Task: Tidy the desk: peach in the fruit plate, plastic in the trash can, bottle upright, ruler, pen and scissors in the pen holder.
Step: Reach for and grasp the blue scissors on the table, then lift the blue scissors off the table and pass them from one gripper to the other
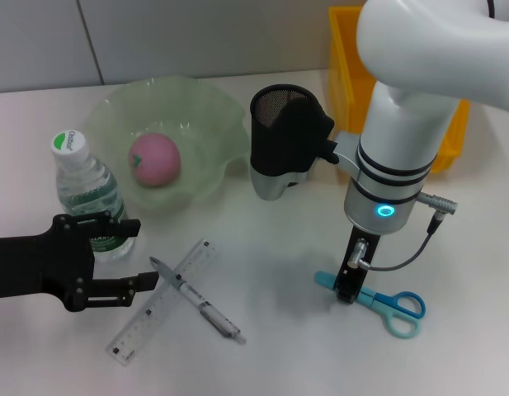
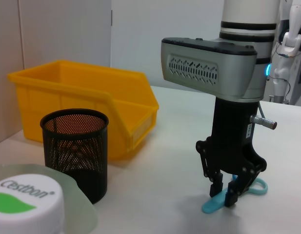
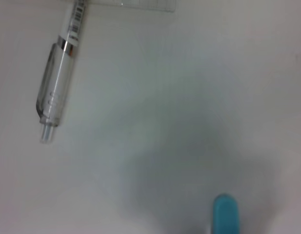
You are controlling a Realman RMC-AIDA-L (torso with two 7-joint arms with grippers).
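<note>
Scissors (image 1: 384,303): light blue plastic handles, sheathed blade, flat on the smooth white desk (image 1: 287,346).
Right gripper (image 2: 230,193): black fingers straddling the sheath, slightly apart.
Left gripper (image 1: 139,256): open beside the upright bottle (image 1: 89,194).
Pen (image 1: 196,301): grey-clear, crossing the transparent ruler (image 1: 159,305).
Peach (image 1: 154,160): pink, inside the ruffled green fruit plate (image 1: 213,115).
Pen holder (image 2: 76,146): black mesh cylinder.
Trash can (image 2: 91,105): thick yellow plastic.

The right arm hides part of the trash can (image 1: 345,49) in the head view. The right gripper (image 1: 347,290) covers part of the scissors' sheathed blade. In the right wrist view, the ruler (image 3: 135,4) is cut off at the edge, and the pen (image 3: 60,78) is blurred.
</note>
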